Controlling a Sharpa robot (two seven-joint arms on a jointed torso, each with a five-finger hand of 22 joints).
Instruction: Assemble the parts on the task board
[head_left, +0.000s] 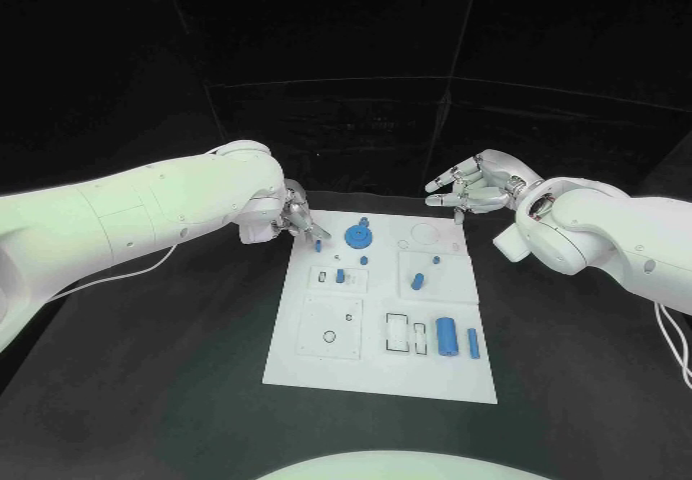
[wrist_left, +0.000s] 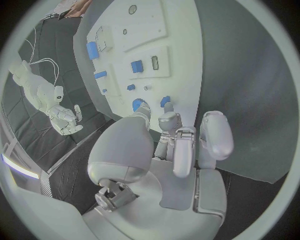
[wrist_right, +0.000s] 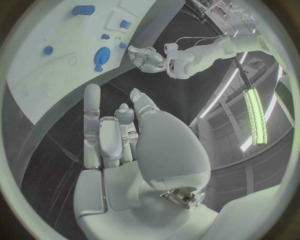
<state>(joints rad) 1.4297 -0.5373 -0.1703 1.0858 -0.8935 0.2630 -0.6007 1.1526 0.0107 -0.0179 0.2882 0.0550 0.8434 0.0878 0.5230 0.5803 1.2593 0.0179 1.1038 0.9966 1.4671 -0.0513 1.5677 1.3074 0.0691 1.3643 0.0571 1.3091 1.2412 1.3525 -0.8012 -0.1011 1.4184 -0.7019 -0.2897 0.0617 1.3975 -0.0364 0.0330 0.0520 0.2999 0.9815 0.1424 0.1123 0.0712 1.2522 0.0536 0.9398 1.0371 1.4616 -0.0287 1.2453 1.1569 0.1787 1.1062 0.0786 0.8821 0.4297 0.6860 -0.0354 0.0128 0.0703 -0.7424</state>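
**A:** ok so where's everything at? The task board (head_left: 329, 362) lies flat in the middle of the black counter (head_left: 159, 360), blue parts scattered on it: a round disc part (head_left: 359, 237) near the far edge, a peg-ish part (head_left: 415, 279) mid-board, and two long cylinders (head_left: 460, 337) side by side near the right edge.

**B:** and the hands?

**A:** left hand (head_left: 293, 215) is down at the far left corner of the board, fingers (wrist_left: 167, 121) bunched together right by a small blue part (head_left: 317, 241). Its wrist view shows the fingertips touching or nearly touching that piece (wrist_left: 165, 101), but I honestly can't tell whether it's pinched.

**B:** right one?

**A:** right hand (head_left: 476, 187) hovers past the far right corner, off the board, holding nothing, with its fingers (wrist_right: 92, 107) loosely spread.
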